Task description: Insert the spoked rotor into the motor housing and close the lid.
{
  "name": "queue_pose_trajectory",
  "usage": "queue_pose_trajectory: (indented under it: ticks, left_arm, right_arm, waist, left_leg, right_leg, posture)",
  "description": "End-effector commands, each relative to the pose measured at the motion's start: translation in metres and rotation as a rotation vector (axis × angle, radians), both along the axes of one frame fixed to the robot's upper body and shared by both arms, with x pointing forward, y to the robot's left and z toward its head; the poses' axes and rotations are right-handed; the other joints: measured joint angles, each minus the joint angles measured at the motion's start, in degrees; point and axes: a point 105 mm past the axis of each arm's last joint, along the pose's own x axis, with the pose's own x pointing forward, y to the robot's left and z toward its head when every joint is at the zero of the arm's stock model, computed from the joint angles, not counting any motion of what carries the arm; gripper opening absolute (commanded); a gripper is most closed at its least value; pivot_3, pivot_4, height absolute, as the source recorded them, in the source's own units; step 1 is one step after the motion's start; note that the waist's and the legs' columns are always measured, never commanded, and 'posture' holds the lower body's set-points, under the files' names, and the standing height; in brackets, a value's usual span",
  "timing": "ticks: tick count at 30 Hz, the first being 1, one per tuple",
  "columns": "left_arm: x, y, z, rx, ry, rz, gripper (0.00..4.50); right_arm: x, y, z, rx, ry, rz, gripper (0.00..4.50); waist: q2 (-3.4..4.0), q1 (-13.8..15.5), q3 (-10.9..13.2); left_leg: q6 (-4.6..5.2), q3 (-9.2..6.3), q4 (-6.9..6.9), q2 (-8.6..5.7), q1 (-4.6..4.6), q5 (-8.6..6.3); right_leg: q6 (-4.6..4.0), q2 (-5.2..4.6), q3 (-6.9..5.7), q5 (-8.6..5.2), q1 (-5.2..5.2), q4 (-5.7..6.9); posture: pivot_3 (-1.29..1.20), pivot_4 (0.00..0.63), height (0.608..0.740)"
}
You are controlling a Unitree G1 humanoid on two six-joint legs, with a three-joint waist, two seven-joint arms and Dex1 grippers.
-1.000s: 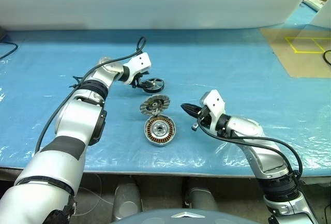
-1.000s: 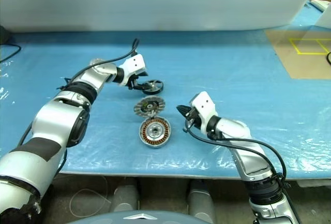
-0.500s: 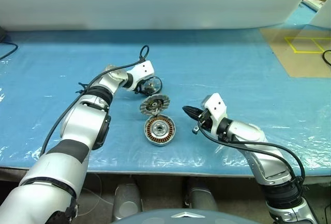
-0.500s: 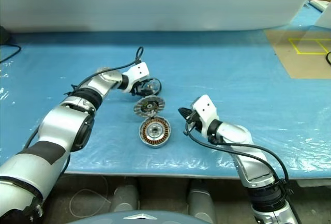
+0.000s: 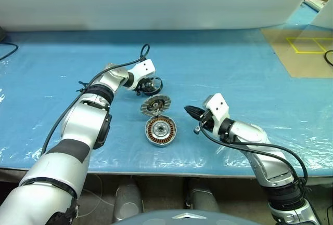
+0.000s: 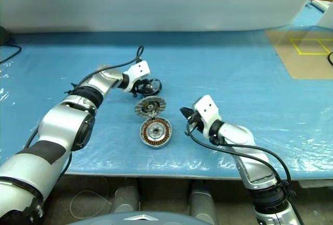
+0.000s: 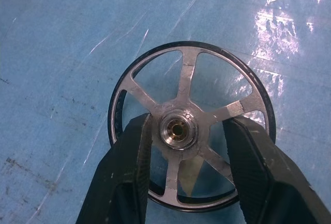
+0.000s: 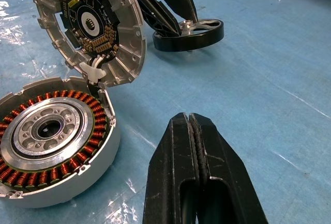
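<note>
The spoked rotor (image 5: 153, 85), a black-rimmed wheel with silver spokes and hub, is tipped up at a slant over the blue sheet at the far side. My left gripper (image 5: 149, 85) is down over it. Its two black fingers (image 7: 129, 167) reach between the spokes on either side of the hub; one is close against it and a small gap shows at the other. The motor housing (image 5: 160, 130), with copper windings round a silver hub, lies nearest me. Its lid (image 5: 155, 104) stands tilted open at its far edge. My right gripper (image 5: 188, 110) hovers shut and empty to the right of the housing.
A blue plastic sheet (image 5: 234, 64) covers the table. A brown board with yellow tape lines (image 5: 304, 48) lies at the far right. A white wall of foam (image 5: 156, 1) runs along the back. The table's front edge runs just below the housing.
My left gripper has come over the rotor and sunk onto it, and its fingers have drawn in toward the hub. The right arm has kept still.
</note>
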Motion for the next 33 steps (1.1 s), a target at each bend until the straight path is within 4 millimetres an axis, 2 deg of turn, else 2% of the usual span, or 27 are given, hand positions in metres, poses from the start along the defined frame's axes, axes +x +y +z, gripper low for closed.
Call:
queue_pose_trajectory:
  ticks: [1, 8, 16, 21, 25, 28, 32, 33]
  left_arm:
    - [-0.003, 0.004, -0.002, -0.021, 0.054, 0.011, 1.77]
    - [-0.003, 0.016, 0.031, -0.146, 0.019, -0.036, 1.77]
    - [-0.011, 0.046, 0.075, -0.203, -0.041, -0.128, 1.77]
    - [-0.013, 0.049, 0.094, -0.239, -0.070, -0.163, 1.77]
    - [-0.012, 0.042, 0.096, -0.257, -0.072, -0.162, 1.77]
    - [-0.010, 0.036, 0.086, -0.226, -0.054, -0.154, 2.35]
    - [-0.003, 0.028, 0.071, -0.164, -0.068, -0.106, 3.63]
    - [-0.003, 0.026, 0.067, -0.150, -0.065, -0.105, 3.63]
  right_arm:
    - [-0.002, 0.001, 0.013, 0.006, -0.061, 0.008, 0.00]
    - [0.001, 0.004, 0.014, 0.004, -0.074, 0.029, 0.00]
    - [0.005, 0.003, 0.021, -0.001, -0.117, 0.095, 0.00]
    - [0.013, 0.000, 0.024, -0.013, -0.133, 0.113, 0.00]
    - [0.016, 0.003, 0.025, -0.011, -0.135, 0.131, 0.00]
    - [0.016, 0.006, 0.025, -0.011, -0.136, 0.136, 0.00]
    - [0.013, 0.005, 0.022, -0.018, -0.132, 0.136, 0.00]
    - [0.013, 0.005, 0.021, -0.019, -0.131, 0.133, 0.00]
  waist:
    - [0.00, 0.0, 0.0]
    - [0.02, 0.0, 0.0]
    - [0.04, 0.0, 0.1]
    - [0.04, 0.0, 0.1]
    - [0.04, 0.0, 0.1]
    - [0.03, 0.0, 0.1]
    - [0.03, 0.0, 0.1]
    - [0.02, 0.0, 0.1]
  left_leg:
    - [0.00, 0.00, -0.01, 0.00, 0.00, 0.00]
    - [0.00, 0.00, -0.21, -0.01, -0.01, 0.00]
    - [-0.03, 0.00, -0.33, -0.01, -0.05, -0.01]
    - [-0.04, 0.00, -0.35, -0.01, -0.05, -0.02]
    - [-0.04, 0.01, -0.35, 0.00, -0.05, -0.02]
    - [-0.04, 0.01, -0.34, -0.01, -0.07, -0.02]
    - [-0.04, 0.01, -0.33, -0.01, -0.07, -0.02]
    - [-0.04, 0.01, -0.31, -0.01, -0.08, -0.02]
  right_leg:
    - [0.00, 0.00, 0.00, 0.00, 0.00, -0.01]
    - [0.02, 0.02, -0.03, 0.00, -0.06, -0.08]
    - [0.15, 0.02, -0.07, 0.08, -0.10, -0.14]
    - [0.03, 0.01, -0.08, 0.00, -0.10, -0.14]
    - [0.01, 0.02, -0.07, -0.01, -0.09, -0.13]
    - [0.11, 0.02, -0.08, 0.06, -0.09, -0.13]
    - [0.17, 0.02, -0.08, 0.09, -0.09, -0.11]
    - [0.18, 0.02, -0.08, 0.10, -0.09, -0.10]
  posture:
    - [0.00, 0.150, 0.740]
    - [0.00, 0.150, 0.740]
    - [0.00, 0.150, 0.740]
    - [0.00, 0.150, 0.740]
    - [0.00, 0.150, 0.740]
    - [0.00, 0.150, 0.740]
    - [0.00, 0.150, 0.740]
    - [0.00, 0.150, 0.740]
